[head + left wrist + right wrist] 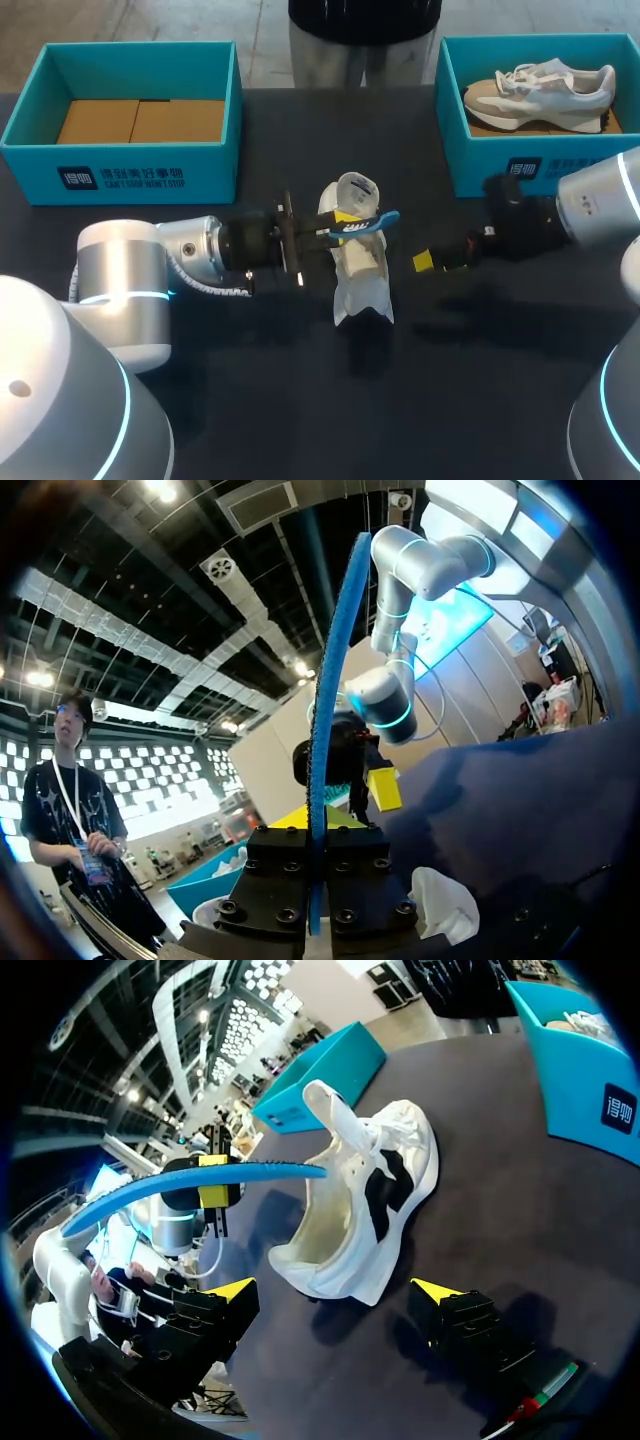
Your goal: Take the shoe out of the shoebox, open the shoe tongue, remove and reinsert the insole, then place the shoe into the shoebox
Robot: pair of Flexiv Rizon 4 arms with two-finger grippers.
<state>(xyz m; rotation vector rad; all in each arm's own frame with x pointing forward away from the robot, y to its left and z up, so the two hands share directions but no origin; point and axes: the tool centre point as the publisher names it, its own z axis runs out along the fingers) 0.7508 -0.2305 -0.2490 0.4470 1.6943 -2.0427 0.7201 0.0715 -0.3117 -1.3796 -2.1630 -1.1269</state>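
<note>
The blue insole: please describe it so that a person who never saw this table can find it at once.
On the dark table, between the two teal boxes, a white shoe lies in the middle. Over it the left pincer holds the insole: a thin curved strip, bright blue against the white shoe.

Light comes from overhead lamps [40, 678], several glaring white ahead of my left gripper [315, 825], behind the insole [325, 710] it clamps. The dark table [500, 400] takes the light evenly, without glare. Soft shadows lie under the shoe [358, 265] and beneath my right gripper [432, 262], whose fingers stand apart.
</note>
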